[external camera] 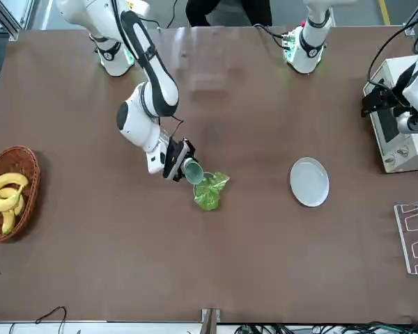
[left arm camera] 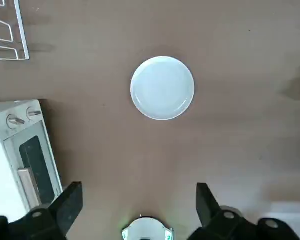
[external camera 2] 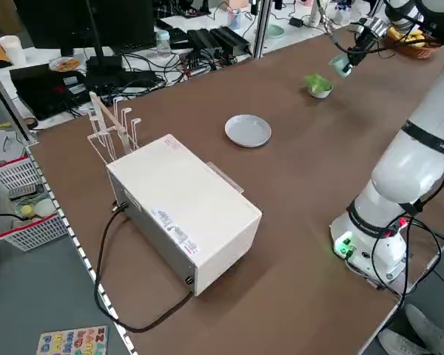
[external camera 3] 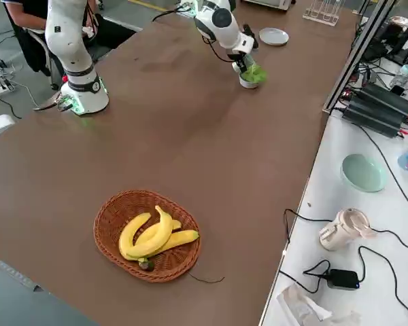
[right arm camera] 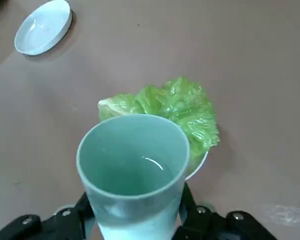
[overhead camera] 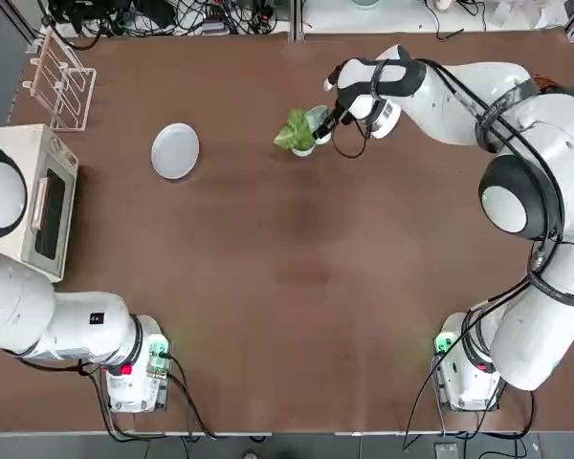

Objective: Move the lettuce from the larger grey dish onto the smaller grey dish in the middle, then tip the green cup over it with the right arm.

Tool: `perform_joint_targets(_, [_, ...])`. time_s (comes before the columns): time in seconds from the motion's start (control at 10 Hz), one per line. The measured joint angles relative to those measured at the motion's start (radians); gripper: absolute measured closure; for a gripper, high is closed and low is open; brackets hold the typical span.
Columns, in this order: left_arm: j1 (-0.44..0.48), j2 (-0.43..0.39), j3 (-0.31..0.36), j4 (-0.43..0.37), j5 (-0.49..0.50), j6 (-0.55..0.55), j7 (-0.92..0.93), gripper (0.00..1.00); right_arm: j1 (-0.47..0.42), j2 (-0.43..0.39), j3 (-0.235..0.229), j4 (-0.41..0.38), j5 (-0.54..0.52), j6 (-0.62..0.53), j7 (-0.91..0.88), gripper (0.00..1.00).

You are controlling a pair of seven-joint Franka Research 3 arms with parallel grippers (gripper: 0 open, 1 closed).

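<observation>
The lettuce (overhead camera: pixel 294 131) (right arm camera: pixel 180 107) lies in the smaller grey dish (overhead camera: pixel 303 150) (right arm camera: pixel 199 162), a small bowl at the middle of the table's far half. My right gripper (overhead camera: pixel 331 117) (external camera: pixel 177 161) is shut on the green cup (overhead camera: pixel 318 119) (external camera: pixel 193 170) (right arm camera: pixel 132 170). It holds the cup tilted on its side just beside and above the leaves, mouth towards them. The larger grey dish (overhead camera: pixel 175 151) (left arm camera: pixel 162 87), a flat plate, lies bare to the left of the bowl. My left gripper (left arm camera: pixel 137 200) hangs open high above the table's left side, holding nothing.
A white toaster oven (overhead camera: pixel 38 201) and a white wire rack (overhead camera: pixel 62 81) stand along the left edge. A wicker basket of bananas (external camera: pixel 10 191) sits at the far right side. Both arm bases (overhead camera: pixel 134 368) stand at the near edge.
</observation>
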Motion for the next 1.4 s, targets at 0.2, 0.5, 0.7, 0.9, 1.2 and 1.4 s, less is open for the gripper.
perform_joint_targets(0.2, [0.000,0.000,0.000,0.017,-0.002,-0.001,0.000,0.00,0.005,0.002,-0.014,0.003,0.000,-0.033,0.041,0.32])
perform_joint_targets(0.5, [0.000,0.000,0.000,0.018,-0.007,-0.001,-0.001,0.00,0.006,0.020,-0.032,0.022,0.000,-0.068,0.084,0.32])
perform_joint_targets(0.7, [0.000,0.000,0.000,0.018,-0.009,-0.001,-0.002,0.00,0.010,0.052,-0.046,0.054,0.000,-0.082,0.108,0.32])
perform_joint_targets(0.9, [-0.001,0.000,0.000,0.018,-0.015,-0.001,-0.010,0.00,0.025,0.085,-0.079,0.082,-0.013,-0.130,0.168,0.32])
perform_joint_targets(1.2, [-0.002,0.000,-0.001,0.019,-0.029,-0.001,-0.017,0.00,0.088,0.098,-0.145,0.098,-0.028,-0.162,0.228,0.32])
perform_joint_targets(1.4, [-0.002,0.000,-0.012,0.019,-0.030,-0.001,-0.017,0.00,0.097,0.105,-0.148,0.107,-0.029,-0.189,0.278,0.32])
